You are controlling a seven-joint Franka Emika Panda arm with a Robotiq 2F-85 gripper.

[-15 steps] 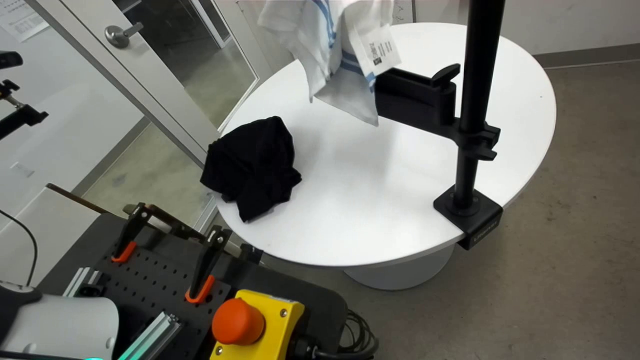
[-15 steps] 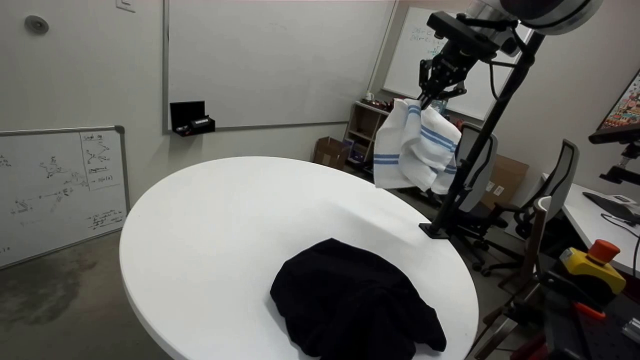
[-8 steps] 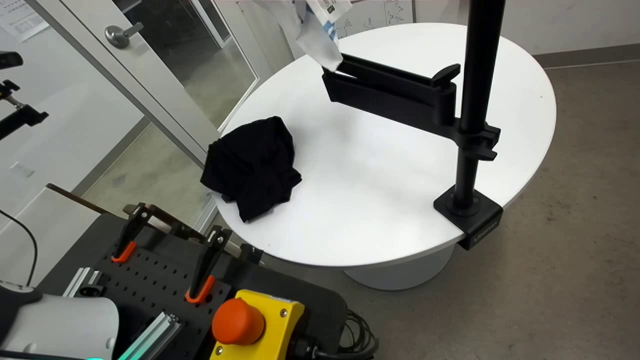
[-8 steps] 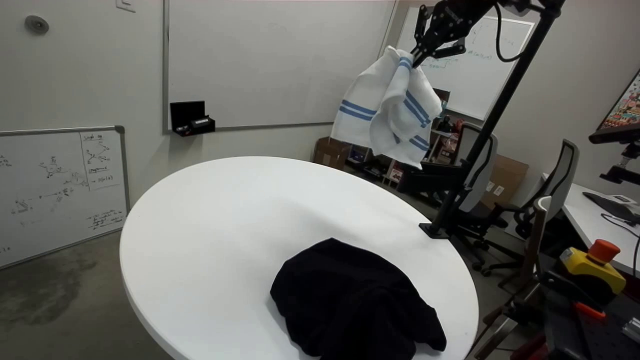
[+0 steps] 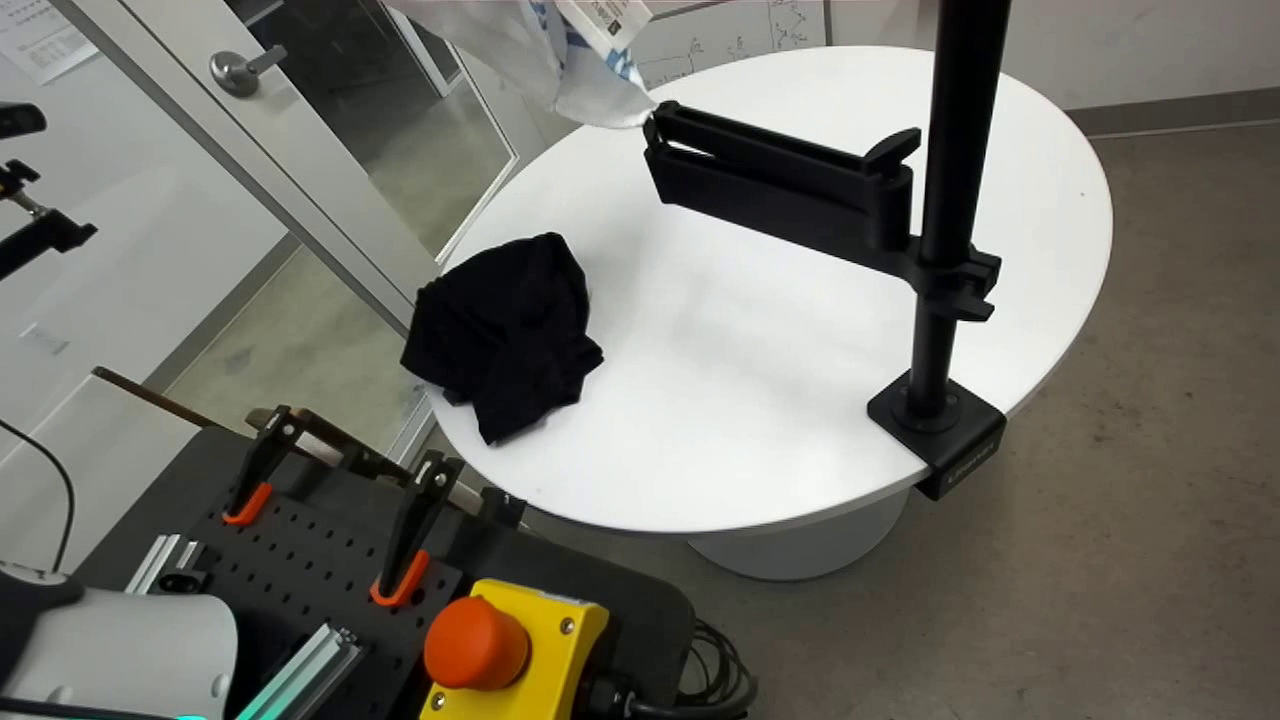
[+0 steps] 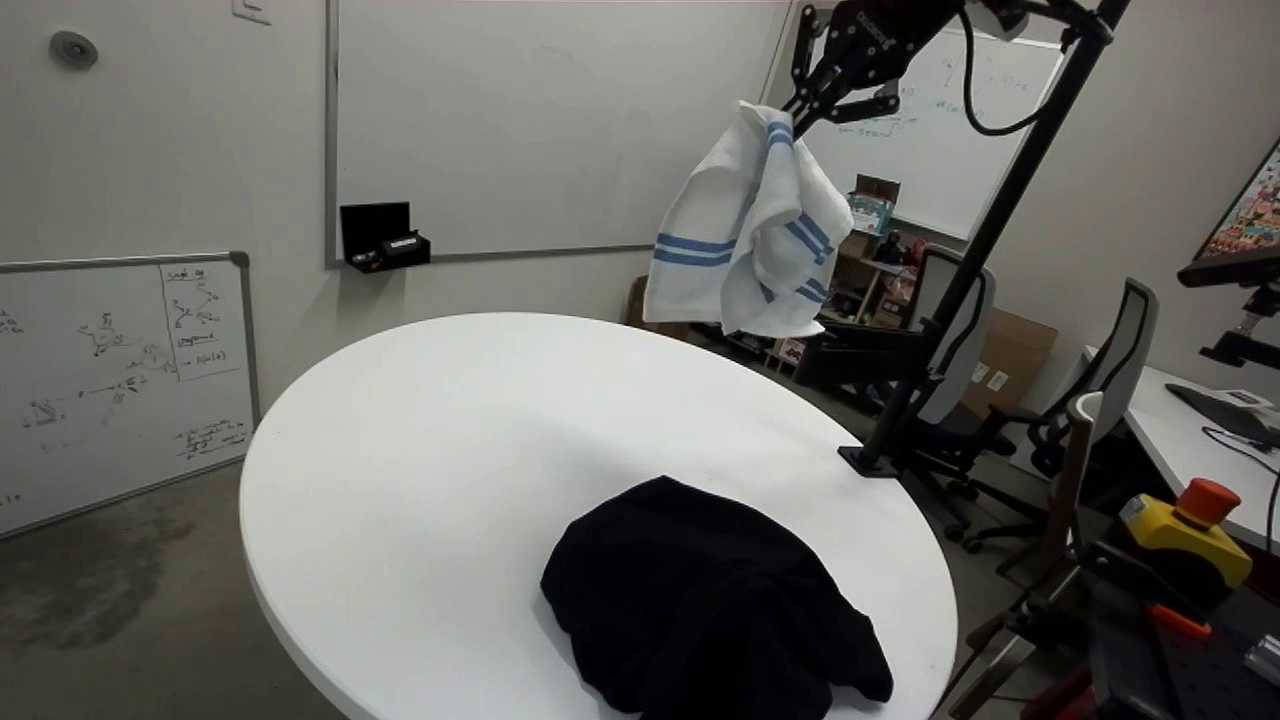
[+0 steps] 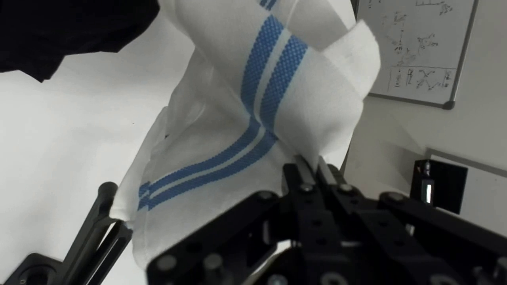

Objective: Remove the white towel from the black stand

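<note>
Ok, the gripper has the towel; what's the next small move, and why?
Probably ease the gripper a little away from the stand. The gripper pinches the hanging towel, but in the wrist view the towel overlaps the stand, and whether they touch is unclear, so a snag seems possible.

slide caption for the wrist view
The gripper pinches a blue-striped white towel; black cloth shows at upper left, part of the black stand at lower left.

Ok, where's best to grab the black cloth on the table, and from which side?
Probably pinch the black cloth at its middle, from above: it lies crumpled on the round table and looks bunched there, though dark folds are hard to read. The gripper must first release the white towel.
</note>
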